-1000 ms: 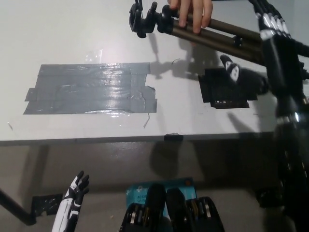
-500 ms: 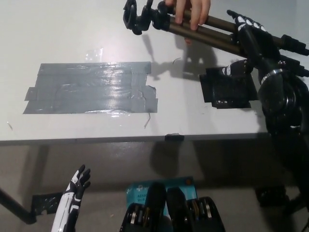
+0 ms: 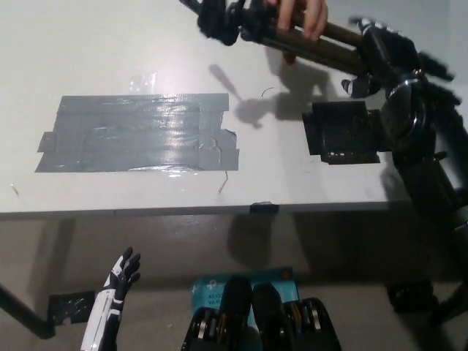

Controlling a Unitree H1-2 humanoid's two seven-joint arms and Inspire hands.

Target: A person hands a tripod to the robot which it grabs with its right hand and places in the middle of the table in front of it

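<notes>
Tripod point(image 3: 292, 36): dark, folded, held above the far edge of the surface point(image 3: 110, 44), lying roughly level and slanting from upper left to right. Its head end, with black knobs, points toward the picture's left; the legs run toward the right.

Person's hand point(image 3: 300, 14): at the top edge, fingers draped over the tripod near its head end, holding it from above.

Right hand point(image 3: 380, 51): black, raised at the upper right, wrapped around the tripod's legs just right of the person's hand; fingers curled on the legs, though blur makes the firmness of the hold hard to judge.

Left hand point(image 3: 121, 281): white, low at the lower left below the surface edge, fingers apart, holding nothing.

Surface: pale, flat, with a broad patch of grey tape point(image 3: 139, 135) across its left-middle area and a smaller patch of black tape point(image 3: 340, 131) toward the right, under the right arm. The tripod's shadow falls between the two patches.
</notes>
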